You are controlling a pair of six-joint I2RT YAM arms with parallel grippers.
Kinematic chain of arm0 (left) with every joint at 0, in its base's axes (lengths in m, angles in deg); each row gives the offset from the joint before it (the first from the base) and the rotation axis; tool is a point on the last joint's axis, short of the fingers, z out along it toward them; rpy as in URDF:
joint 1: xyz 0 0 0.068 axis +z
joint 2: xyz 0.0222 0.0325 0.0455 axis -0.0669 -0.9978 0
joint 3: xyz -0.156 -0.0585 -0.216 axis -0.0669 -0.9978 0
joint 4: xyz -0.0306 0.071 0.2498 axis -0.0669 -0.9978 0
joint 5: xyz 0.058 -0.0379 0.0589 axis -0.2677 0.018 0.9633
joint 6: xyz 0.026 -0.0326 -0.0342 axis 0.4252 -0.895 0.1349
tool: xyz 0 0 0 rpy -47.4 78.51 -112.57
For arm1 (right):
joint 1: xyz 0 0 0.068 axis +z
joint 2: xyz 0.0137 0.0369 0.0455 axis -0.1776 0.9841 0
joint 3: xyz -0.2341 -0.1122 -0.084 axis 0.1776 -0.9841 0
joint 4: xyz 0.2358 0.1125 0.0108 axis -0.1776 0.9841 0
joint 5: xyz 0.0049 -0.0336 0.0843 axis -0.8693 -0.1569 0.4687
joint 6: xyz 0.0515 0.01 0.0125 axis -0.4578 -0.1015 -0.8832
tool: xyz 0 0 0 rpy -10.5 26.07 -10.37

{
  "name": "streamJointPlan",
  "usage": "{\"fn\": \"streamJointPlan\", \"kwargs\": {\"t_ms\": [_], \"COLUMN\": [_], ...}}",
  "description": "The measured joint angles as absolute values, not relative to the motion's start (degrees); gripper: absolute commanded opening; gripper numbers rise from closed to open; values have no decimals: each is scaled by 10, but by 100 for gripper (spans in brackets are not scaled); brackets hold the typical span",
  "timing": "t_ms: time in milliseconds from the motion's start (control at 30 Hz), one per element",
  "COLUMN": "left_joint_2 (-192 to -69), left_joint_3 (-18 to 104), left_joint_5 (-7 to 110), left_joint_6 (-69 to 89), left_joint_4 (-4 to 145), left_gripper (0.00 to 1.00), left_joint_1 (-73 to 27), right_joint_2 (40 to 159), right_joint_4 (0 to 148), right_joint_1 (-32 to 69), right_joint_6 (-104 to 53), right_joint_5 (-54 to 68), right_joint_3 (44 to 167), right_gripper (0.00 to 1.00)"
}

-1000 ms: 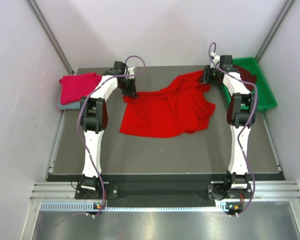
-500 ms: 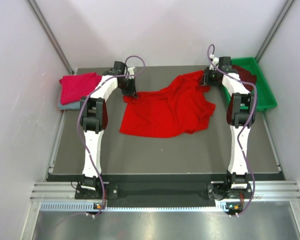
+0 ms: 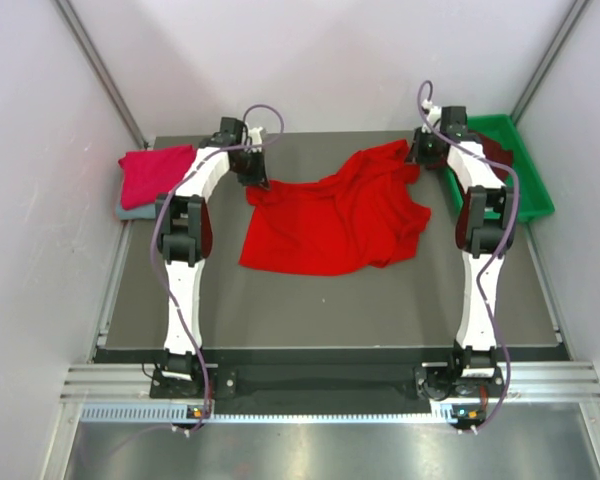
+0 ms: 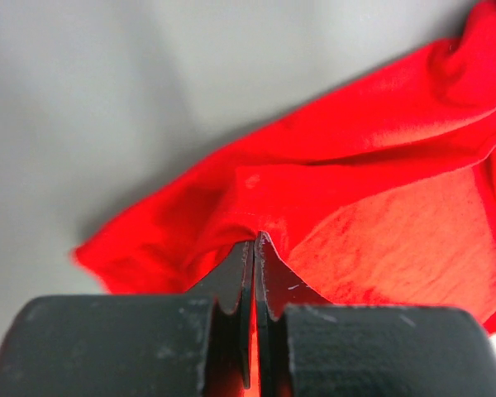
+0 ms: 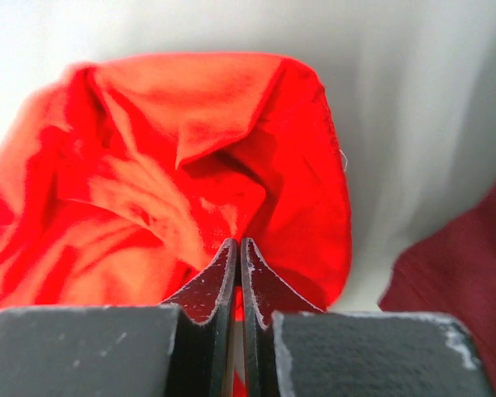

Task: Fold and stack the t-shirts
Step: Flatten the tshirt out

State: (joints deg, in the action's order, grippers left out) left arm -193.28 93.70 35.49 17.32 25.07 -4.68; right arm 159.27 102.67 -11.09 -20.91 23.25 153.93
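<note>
Currently, catalogued from your two hands outward.

1. Left hand: fingers pressed together, pinching a fold of the bright red t-shirt at its far left corner.
2. Right hand: likewise pressed together, pinching the same shirt at its far right corner.
3. Bright red t-shirt: held along its far edge only. The cloth between your two pinches sags and creases. The rest lies rumpled across the middle of the bench, sleeves and hem uneven.

Progress, as a judgement:
- Crimson-pink t-shirt: folded, at the far left of the bench. Count it done.
- Grey-blue t-shirt: underneath the crimson-pink one, only an edge showing. Count it stacked.
- Bright red t-shirt: not yet folded. It reads as still rumpled, so most of the job is left.
- Dark maroon t-shirt: bunched in the tray, untouched.

Surroundings and obstructions:
- Green tray: at the far right edge of the bench, just beside your right hand. Mind its rim if you draw the corner outward.
- Two-shirt stack: apart from the red shirt, with your left arm passing just beside it. A wide sweep leftward could nudge it.
- Creased middle of the red shirt: likely needs tension from both corners before any fold will lie true.
</note>
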Motion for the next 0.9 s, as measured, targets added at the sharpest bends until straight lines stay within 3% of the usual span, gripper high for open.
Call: {"fn": "streamJointPlan", "kwargs": {"t_ms": [433, 900], "left_joint_2": [-1895, -1679], "left_joint_3": [1001, 999], "left_joint_5": [349, 340], "left_joint_6": [202, 235], "left_joint_4": [273, 280], "left_gripper": [0, 0], "left_joint_1": [21, 26], "right_joint_2": [1364, 1161], "right_joint_4": [1021, 1040], "right_joint_1": [-111, -132], "right_joint_6": [-172, -161], "right_joint_5": [195, 189], "right_joint_3": [1566, 1479], "right_gripper": [0, 0]}}
